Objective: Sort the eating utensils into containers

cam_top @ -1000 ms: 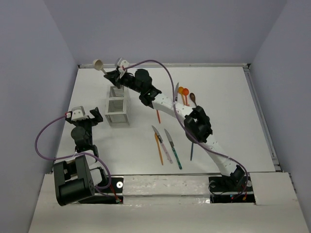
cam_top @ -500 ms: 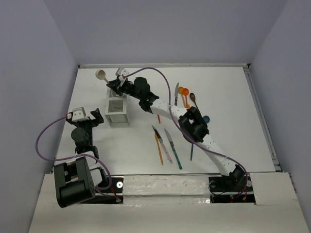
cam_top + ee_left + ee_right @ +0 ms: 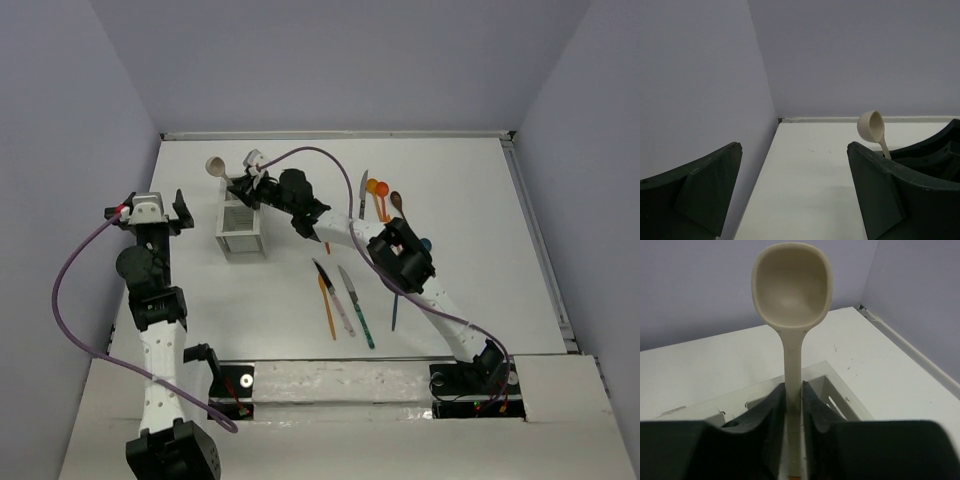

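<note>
Beige spoon gripped above the far end of the caddy

The beige spoon was smooth matt plastic, with a deep squarish rounded bowl and a flat narrow handle. It stood bowl-up over the far end of the caddy, leaning away from it to the far left in the top view. The caddy was a white rectangular box with slatted walls and square compartments, its long axis running near to far.

Right arm: stretched long and low across the table from the near right of the caddy, elbow raised, wrist over the caddy's far end. The right gripper had its dark fingers closed against both sides of the spoon handle, which ran down between them. The handle's lower end was hidden.

Left arm: raised upright to the left of the caddy, well apart from it, wrist level. The left gripper had its jaws fully apart with nothing between them.

To the right of the caddy, flat on the table: a teal-handled knife, an orange knife, and further off an orange spoon and a brown spoon
</note>
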`<state>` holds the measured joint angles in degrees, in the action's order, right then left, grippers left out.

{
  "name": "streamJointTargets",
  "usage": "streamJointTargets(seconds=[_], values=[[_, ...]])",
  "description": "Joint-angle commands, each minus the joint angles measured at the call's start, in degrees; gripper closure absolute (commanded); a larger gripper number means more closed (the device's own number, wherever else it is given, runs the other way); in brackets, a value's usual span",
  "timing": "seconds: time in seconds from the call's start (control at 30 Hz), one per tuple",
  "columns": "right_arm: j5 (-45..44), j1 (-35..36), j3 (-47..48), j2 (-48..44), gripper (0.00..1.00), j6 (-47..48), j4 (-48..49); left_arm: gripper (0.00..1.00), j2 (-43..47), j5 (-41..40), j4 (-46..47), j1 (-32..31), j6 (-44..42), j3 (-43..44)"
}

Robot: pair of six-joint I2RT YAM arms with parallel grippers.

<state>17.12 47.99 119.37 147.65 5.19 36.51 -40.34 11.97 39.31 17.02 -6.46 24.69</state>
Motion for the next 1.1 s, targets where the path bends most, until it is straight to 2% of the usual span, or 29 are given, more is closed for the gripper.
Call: streamJointTargets(seconds=[0.0,0.07,0.2,0.33,0.43,0.53,0.57,0.67,0.7,0.77,0.8,0.9,1.07], values=[[-0.6,0.0,-1.33,-5.44,0.67,0.61,4.53,0.01,3.77,-0.72,-22.04,0.47,-9.18,4.75],[-0.6,0.0,-2.12,-5.89,0.55,0.61,4.62,0.01,4.91,-0.19,-26.63,0.47,-10.85,4.85],[-1.04,0.0,-2.92,-7.64,0.45,0.7,4.71,0.01,6.76,0.16,-26.75,0.47,-10.33,1.6],[-1.57,0.0,-5.11,-11.25,0.44,1.22,4.71,0.01,7.11,0.69,-25.69,0.56,-7.17,-0.25],[-3.67,0.0,-9.15,-17.56,0.42,1.4,3.05,0.01,7.73,1.3,-22.71,0.56,-6.46,-2.62],[-8.94,0.0,-12.31,-26.87,0.42,1.57,-7.91,0.01,8.26,1.04,-21.37,0.74,-6.38,-4.65],[-12.52,-0.61,-12.49,-31.07,0.41,1.66,-16.65,0.01,8.34,0.95,-21.38,0.83,-6.37,-4.82],[-17.55,-3.15,-13.81,-36.19,0.39,0.09,-30.05,0.01,9.4,1.83,-21.29,0.91,-6.64,-5.17],[-19.3,-6.21,-14.51,-38.99,0.38,-2.44,-38.19,0.01,9.66,2.18,-21.12,0.91,-6.64,-5.35],[-21.69,-12.43,-17.93,-41.47,0.37,-5.18,-47.27,0.01,10.36,2.54,-20.77,1.0,-6.72,-5.88],[-21.0,-15.0,-19.16,-42.53,0.37,-9.45,-49.76,0.01,10.89,2.54,-19.72,0.91,-6.81,-6.4],[-18.18,-23.95,-22.86,-44.47,0.36,-13.18,-57.76,0.01,11.42,0.96,-18.66,1.0,-6.9,-7.46],[-24.24,-27.86,-23.48,-41.23,0.33,-9.42,-66.37,0.01,11.25,-1.06,-18.83,1.0,-8.13,-7.02]])
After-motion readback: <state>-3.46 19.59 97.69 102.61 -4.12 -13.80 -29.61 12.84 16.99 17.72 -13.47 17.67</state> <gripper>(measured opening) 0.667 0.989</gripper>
